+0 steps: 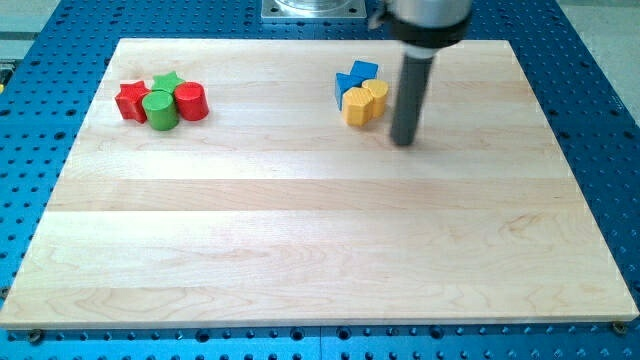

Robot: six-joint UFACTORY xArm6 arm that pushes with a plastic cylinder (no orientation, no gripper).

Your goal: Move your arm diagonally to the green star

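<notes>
The green star lies near the view's top left, at the back of a tight cluster with a red star, a green cylinder and a red cylinder. My tip rests on the board at the view's upper middle right, far to the right of the green star. It stands just right of and slightly below a yellow block and a second yellow block, without touching them that I can tell.
Two blue blocks sit behind the yellow ones. The wooden board lies on a blue perforated table. The arm's base mount is at the view's top centre.
</notes>
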